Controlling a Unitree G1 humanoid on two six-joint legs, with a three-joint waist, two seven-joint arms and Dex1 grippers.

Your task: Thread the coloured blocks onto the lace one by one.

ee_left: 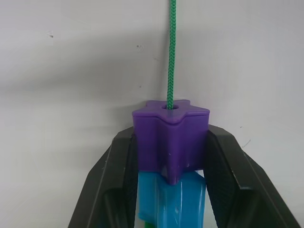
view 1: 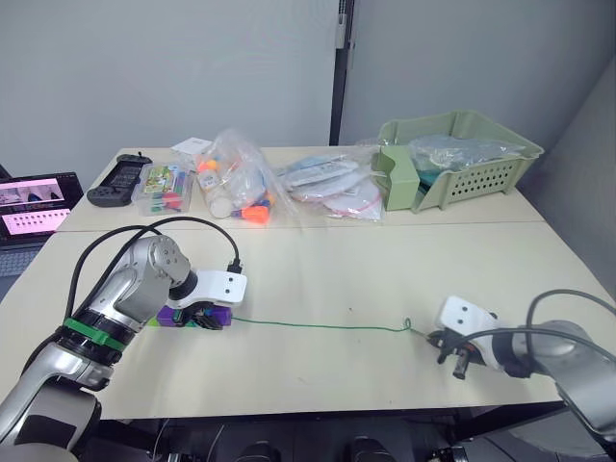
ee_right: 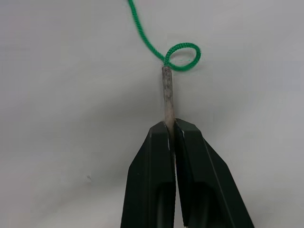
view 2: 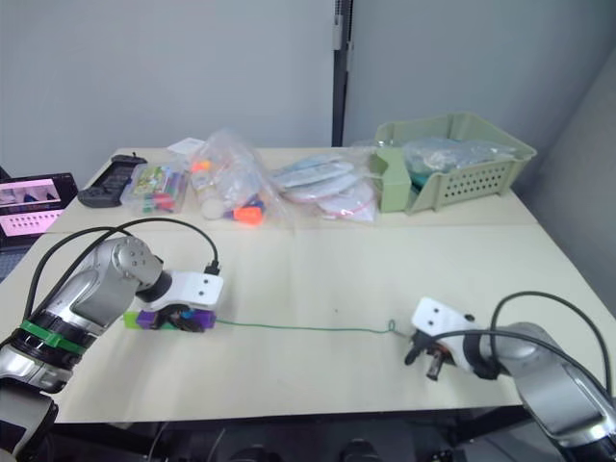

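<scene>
Stretching across the cream surface [view 1: 318, 279], the lace [view 1: 318, 326] runs nearly straight between the two arms, with a small loop near its right end. The right claw [ee_right: 172, 124] is closed tight on the lace's pale stiff tip [ee_right: 166, 92], the loop lying just beyond the fingers. The left claw [ee_left: 171, 142] is clamped on a purple block [ee_left: 171, 137], a star-edged piece with the lace passing into its centre hole; a blue block [ee_left: 173, 199] sits directly behind it on the same line. In the head views the blocks bunch together under the left claw at the lace's far end [view 1: 192, 318], a lime green one peeking out beside the purple.

The risks lie mostly in tension. If the arms draw further apart, the thin tip could slip from the right claw's narrow pinch, or the lace could drag the threaded pieces sideways. The loop could tighten into a knot that snags at the next block's hole. Releasing the purple block carelessly might let the stack tip. The bags of parts [view 1: 241, 188] and green basket [view 1: 462, 159] at the back stand well apart from the lace.
</scene>
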